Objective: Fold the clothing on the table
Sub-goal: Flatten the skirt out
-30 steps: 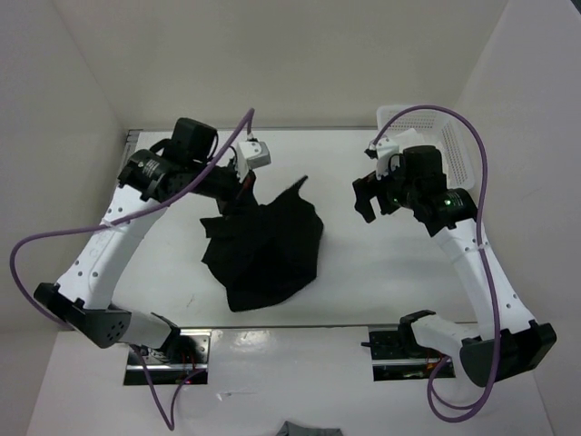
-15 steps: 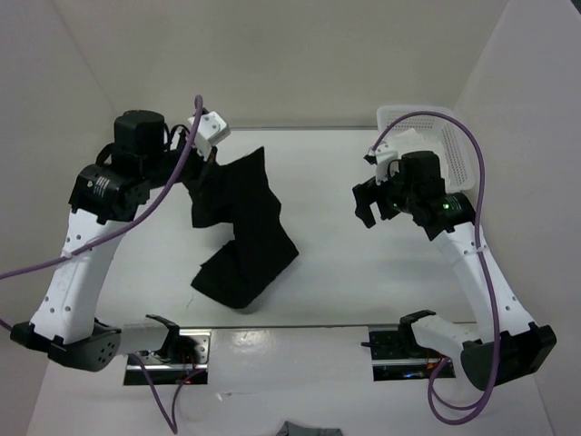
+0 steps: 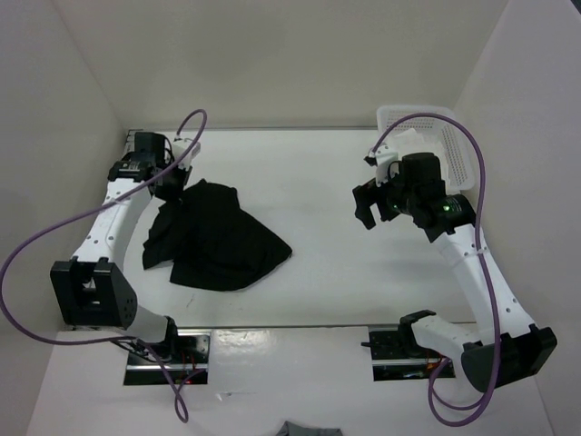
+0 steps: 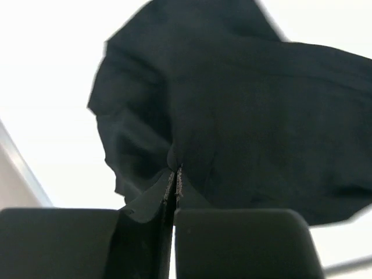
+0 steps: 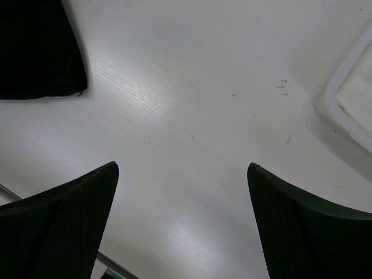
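Laying-out step: skirt (image 3: pixel 218 241) bunched at 9 o'clock on bench (image 3: pixel 336 173), edge pinched in clenched left hand (image 4: pixel 174 174), right hand (image 5: pixel 183 174) released, empty at 3 o'clock; next, probably drag flat before folding.

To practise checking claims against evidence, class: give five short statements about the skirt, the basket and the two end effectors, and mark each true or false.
1. The left end effector is shut on a pinch of the black skirt. True.
2. The right end effector grips the skirt's edge. False: it is open over bare table, apart from the skirt.
3. The skirt lies in the white mesh basket. False: it lies on the left part of the table, and the basket stands at the far right corner.
4. The skirt lies rumpled, not neatly folded. True.
5. Both end effectors are shut. False: only the left one is.
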`<state>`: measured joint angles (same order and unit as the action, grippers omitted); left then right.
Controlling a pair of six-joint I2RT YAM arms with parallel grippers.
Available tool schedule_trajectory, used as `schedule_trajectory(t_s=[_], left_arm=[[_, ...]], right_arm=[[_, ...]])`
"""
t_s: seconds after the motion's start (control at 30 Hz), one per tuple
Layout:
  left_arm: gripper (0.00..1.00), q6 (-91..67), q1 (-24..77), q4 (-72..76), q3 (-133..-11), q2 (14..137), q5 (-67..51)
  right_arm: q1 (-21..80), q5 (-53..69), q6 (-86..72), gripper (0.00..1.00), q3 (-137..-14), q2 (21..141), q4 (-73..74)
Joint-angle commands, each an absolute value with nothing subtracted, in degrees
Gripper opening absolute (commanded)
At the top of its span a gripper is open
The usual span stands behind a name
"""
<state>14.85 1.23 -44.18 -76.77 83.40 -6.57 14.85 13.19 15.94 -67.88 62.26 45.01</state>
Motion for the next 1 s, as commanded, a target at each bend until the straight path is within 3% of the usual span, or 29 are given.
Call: schedule_trajectory(t_s=[0.0,0.27,0.37,0.4,0.47,0.53,0.6,0.73,0.97], left_arm=[[0.0,15.4,-1.1,-39.1,-79.4,84.5,-1.7],[0.02,15.1,-7.3,-31.7,-76.1,92.5,3.7],[0.3,14.1,-8.6,-32.3,-77.3,95.7,3.1],[0.5,14.1,-8.6,-32.3,-77.3,95.7,3.1],[0.75,13.5,-9.8,-32.3,-77.8,96.4,3.8],[0.92,13.4,-11.3,-32.3,-79.2,96.9,3.2],[1.0,12.7,-12.8,-34.8,-80.9,96.2,1.1],[1.0,12.7,-15.2,-38.0,-81.4,91.2,-6.7],[1.0,14.0,-15.2,-40.2,-75.9,78.9,-9.0]], right_arm=[[14.9,14.1,16.0,0.95,-67.7,61.3,42.5],[16.3,15.9,16.7,0.95,-67.6,68.3,44.8],[19.1,15.4,16.1,0.94,-69.0,75.5,45.7],[19.9,15.4,16.1,0.94,-69.7,77.0,45.7],[22.7,14.8,15.5,0.94,-70.7,82.1,45.7],[25.6,14.1,14.8,0.94,-73.4,86.1,45.7],[27.5,13.5,14.0,0.93,-76.7,92.4,45.7],[31.7,13.5,12.6,0.92,-81.6,100.4,43.5],[38.9,13.6,10.8,0.9,-90.8,109.2,40.8]])
